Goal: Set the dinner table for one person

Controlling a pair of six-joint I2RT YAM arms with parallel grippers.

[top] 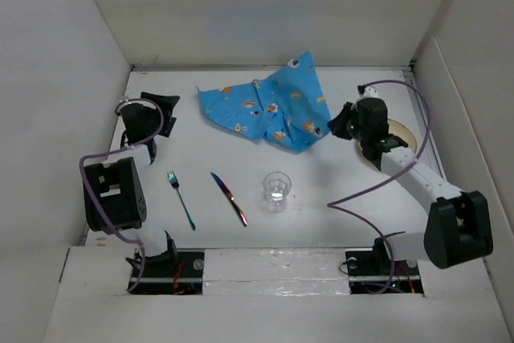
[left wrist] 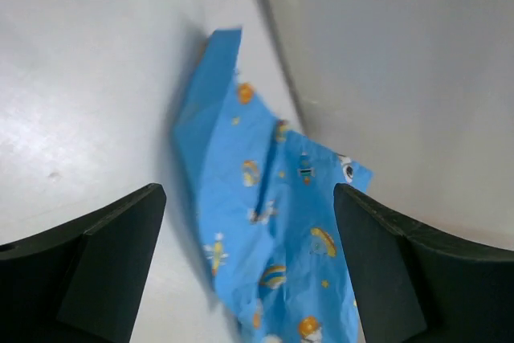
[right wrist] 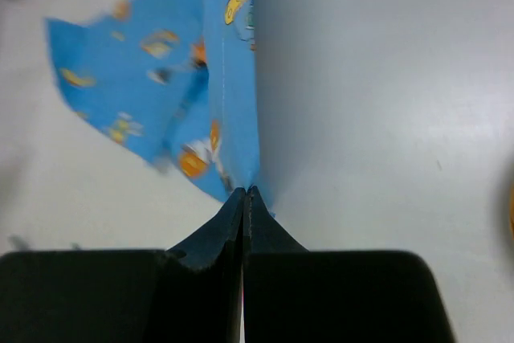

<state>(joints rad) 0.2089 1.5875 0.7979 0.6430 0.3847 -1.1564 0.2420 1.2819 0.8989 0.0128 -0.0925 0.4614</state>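
Note:
The blue cartoon-print cloth (top: 269,110) lies crumpled at the back middle of the white dinner table (top: 321,230). My right gripper (top: 333,126) is shut on the cloth's right corner; in the right wrist view the closed fingertips (right wrist: 245,192) pinch the cloth's (right wrist: 161,78) edge, which rises from them. My left gripper (top: 165,108) is open and empty at the far left, apart from the cloth; the left wrist view (left wrist: 249,198) shows the cloth (left wrist: 265,222) ahead between its spread fingers. A fork (top: 181,198), a knife (top: 229,198) and a clear glass (top: 276,189) lie near the front.
A tan round plate (top: 405,138) lies at the right edge, partly under my right arm. Upright white panels border the table at the left, right and back. Purple cables loop off both arms.

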